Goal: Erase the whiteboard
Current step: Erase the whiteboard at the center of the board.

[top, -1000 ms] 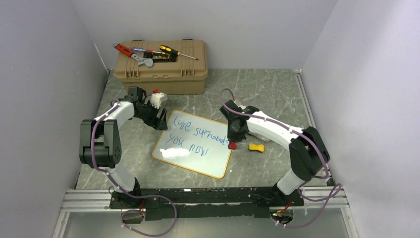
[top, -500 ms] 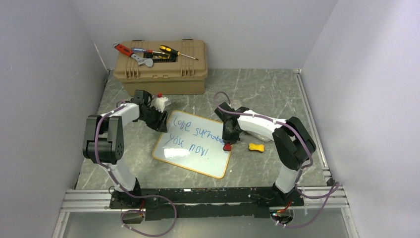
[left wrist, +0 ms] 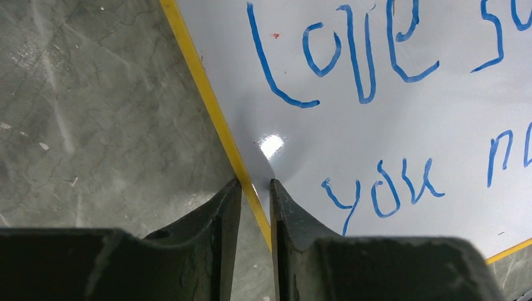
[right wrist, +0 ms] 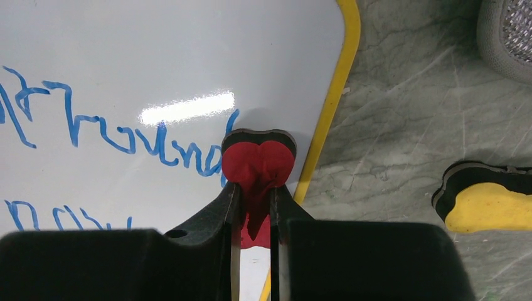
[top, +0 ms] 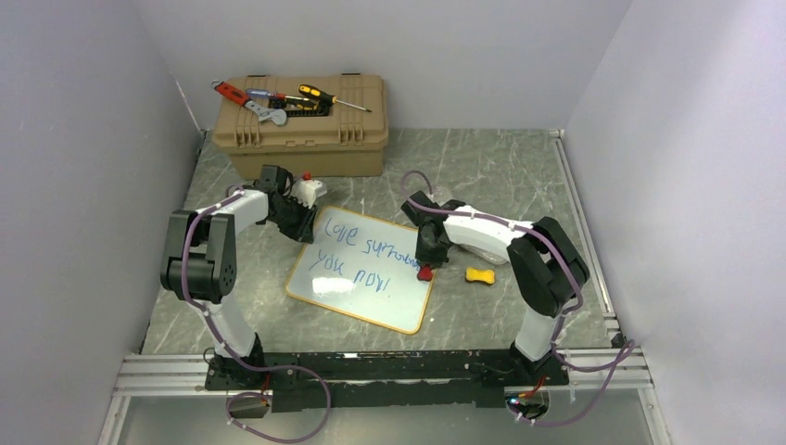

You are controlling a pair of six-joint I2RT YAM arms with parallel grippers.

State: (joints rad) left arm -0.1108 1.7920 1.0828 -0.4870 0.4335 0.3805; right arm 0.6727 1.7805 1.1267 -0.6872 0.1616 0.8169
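Note:
The whiteboard (top: 389,298) lies flat on the table, yellow-framed and covered in blue handwriting (left wrist: 351,56). My left gripper (top: 304,232) (left wrist: 255,182) stands over its upper left edge. The jaws are narrowed to a small gap, with the yellow frame (left wrist: 207,94) running between them; one fingertip (left wrist: 233,188) touches the frame, the other rests on the white. My right gripper (top: 425,267) (right wrist: 256,188) is shut on a red heart-shaped eraser (right wrist: 258,160), which presses on the board near its right edge, over the end of a written word.
A yellow eraser (top: 480,275) (right wrist: 492,207) lies on the table right of the board. A tan toolbox (top: 301,134) with screwdrivers and a wrench on its lid stands at the back. A small white red-capped part belongs to my left wrist. A grey mesh thing (right wrist: 508,31) shows at far right.
The left jaws have narrowed from wide open to a small gap around the board's frame. The right arm slid slightly left with the red eraser, then stayed almost still.

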